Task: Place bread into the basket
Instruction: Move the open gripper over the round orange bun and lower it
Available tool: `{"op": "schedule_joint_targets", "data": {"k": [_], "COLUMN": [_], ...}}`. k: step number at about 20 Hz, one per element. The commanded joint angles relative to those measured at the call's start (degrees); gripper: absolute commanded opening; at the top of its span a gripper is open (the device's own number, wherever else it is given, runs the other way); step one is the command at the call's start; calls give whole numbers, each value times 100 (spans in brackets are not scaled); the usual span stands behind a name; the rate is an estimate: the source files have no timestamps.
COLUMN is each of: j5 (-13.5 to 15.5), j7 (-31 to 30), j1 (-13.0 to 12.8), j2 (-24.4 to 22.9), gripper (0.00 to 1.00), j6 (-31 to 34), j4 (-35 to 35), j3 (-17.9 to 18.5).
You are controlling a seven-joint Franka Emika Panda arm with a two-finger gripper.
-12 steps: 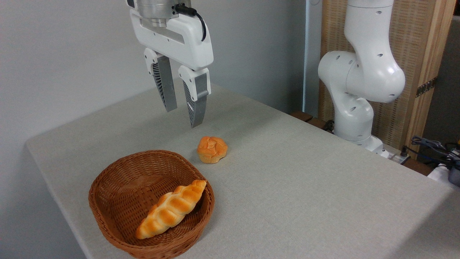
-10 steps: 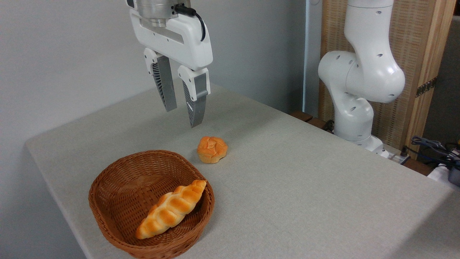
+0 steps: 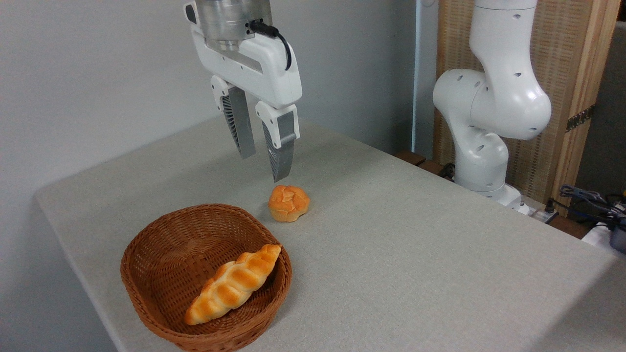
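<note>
While the claw (image 3: 264, 168) hangs parted above it, the bread (image 3: 288, 203) sits golden-orange, lobed.

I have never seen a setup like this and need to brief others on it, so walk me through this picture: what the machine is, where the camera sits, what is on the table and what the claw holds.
The white machine is a robot arm; its base stands at the right edge of the grey cloth-covered table, and it reaches over from above. Its end is a two-finger gripper with grey ribbed fingers. One fixed camera looks down at the table from the front, at an angle. On the table lie a small round golden-orange bun with a lobed top and an oval brown woven wicker basket. A long braided golden loaf already lies inside the basket. The gripper holds nothing: its fingers are apart and hang in the air well above the bun, apart from it. The bun sits on the cloth just outside the basket's rim.
</note>
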State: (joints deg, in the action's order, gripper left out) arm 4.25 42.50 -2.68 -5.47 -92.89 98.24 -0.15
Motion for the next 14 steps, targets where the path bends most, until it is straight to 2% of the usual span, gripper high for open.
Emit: {"op": "schedule_joint_targets", "data": {"k": [1, 4, 9, 14], "j5": [58, 58, 58, 67], "j7": [100, 100, 100, 100], "j1": [-49, -84, -453, -1173], "j2": [-270, -498, -1201, -1693], "gripper": [100, 100, 100, 100], "j6": [87, -79, -747, -1914], "j4": [274, 625, 1837, 3216], "j3": [76, 76, 94, 103]}}
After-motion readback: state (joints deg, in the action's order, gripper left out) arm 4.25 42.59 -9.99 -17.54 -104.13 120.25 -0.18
